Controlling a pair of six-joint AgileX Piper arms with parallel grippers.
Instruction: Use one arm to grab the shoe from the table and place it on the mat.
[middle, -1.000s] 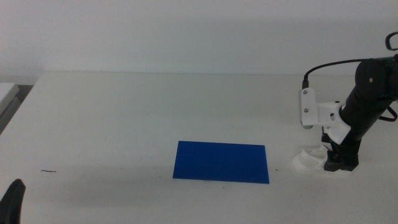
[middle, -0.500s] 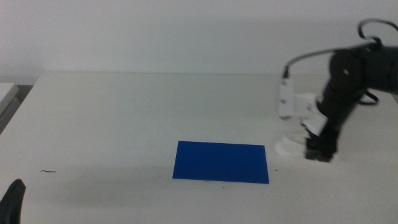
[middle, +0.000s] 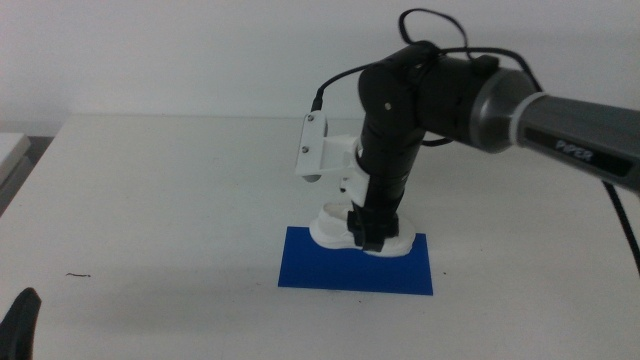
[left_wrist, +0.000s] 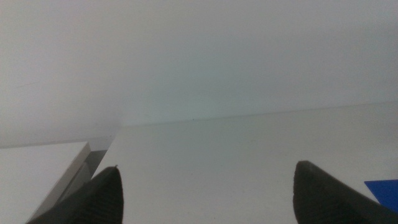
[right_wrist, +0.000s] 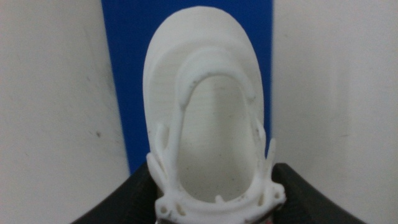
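Shoe (middle: 360, 236) hanging clamped in the right gripper (middle: 365, 238), just over the far edge of the blue mat (middle: 356, 267), long axis running along that edge. Lowering and letting go looking like the remaining move. Left gripper (left_wrist: 205, 190) waiting open at the bench (middle: 150, 200) near-left corner. "PiPER" lettering showing on the arm (middle: 560, 120).

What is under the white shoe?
The flat deep blue mat lies under the white shoe, which the right gripper holds. Whether the sole touches it is hidden. The left gripper waits, open.
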